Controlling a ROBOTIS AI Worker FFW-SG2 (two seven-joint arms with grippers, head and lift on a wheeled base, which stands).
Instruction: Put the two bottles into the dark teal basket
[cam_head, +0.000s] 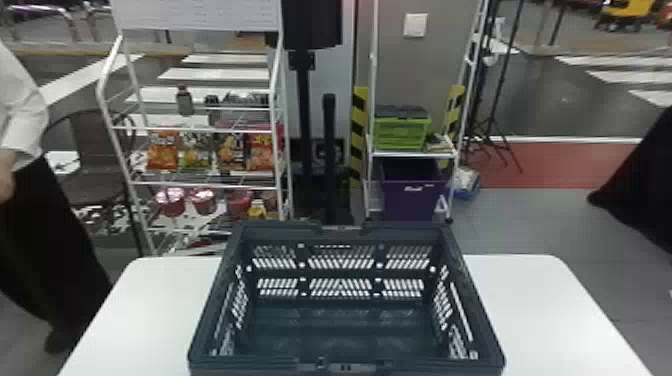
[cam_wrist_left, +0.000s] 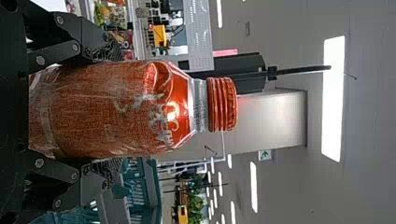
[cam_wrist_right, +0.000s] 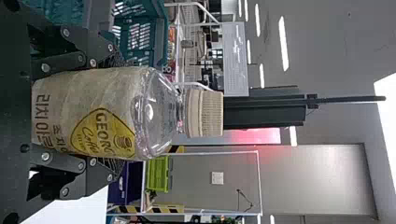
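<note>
Okay, left tool (cam_wrist_left: 110, 111): closed on red-orange bottle (cam_wrist_left: 112, 109), one finger on each side of the body, bottle upright, red-orange ribbed cap on top. Right tool (cam_wrist_right: 114, 112): gripping pale-labelled bottle (cam_wrist_right: 88, 100), also upright, fingers on either side, beige cap up, yellow patch on label, clear shoulder. Both bottles outside the basket, held above bench height, basket visible past the fingers in each wrist view.

Dark teal basket (cam_head: 277, 231): open top, slotted walls, sits on white bench (cam_head: 545, 305), about mid-width, bench surface running out to its left and right.

Behind bench, left: white wire rack (cam_head: 202, 129). Upper shelf has small dark-capped bottle (cam_head: 184, 101); middle shelf a row of snack bags (cam_head: 163, 151), orange, green and red tones; lower shelf reddish cups (cam_head: 170, 201) with shiny lids. Centre, between the racks: black post (cam_head: 328, 150). Far right of centre: white shelf unit (cam_head: 412, 155) with green crate (cam_head: 401, 132) on its shelf and purple bin (cam_head: 412, 192) below, yellow-black striped strip (cam_head: 358, 132) beside. Black stand (cam_head: 487, 122) right of that. Black cloth (cam_head: 645, 185) at right edge. White floor stripes (cam_head: 215, 74) farther back.
</note>
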